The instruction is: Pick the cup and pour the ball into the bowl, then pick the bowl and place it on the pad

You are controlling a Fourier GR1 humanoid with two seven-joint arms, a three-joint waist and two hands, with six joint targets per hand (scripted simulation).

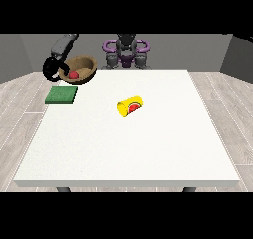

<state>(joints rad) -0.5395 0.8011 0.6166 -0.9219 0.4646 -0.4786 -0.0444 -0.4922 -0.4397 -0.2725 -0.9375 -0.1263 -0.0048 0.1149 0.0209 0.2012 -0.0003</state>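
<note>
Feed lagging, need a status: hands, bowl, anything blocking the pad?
Robot hand at view's left holding bowl in the air, ball inside. Green pad bare, just below. Cup lying mid-table, out of the way. Other hand not seen.

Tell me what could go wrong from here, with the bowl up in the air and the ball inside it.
1. The wooden bowl is tilted in the hand at the view's left, so the red ball might roll out before it is set down.
2. The green pad sits near the white table corner; a bowl placed off-centre could overhang it.
3. The yellow cup lies on its side and could roll if nudged.
</note>
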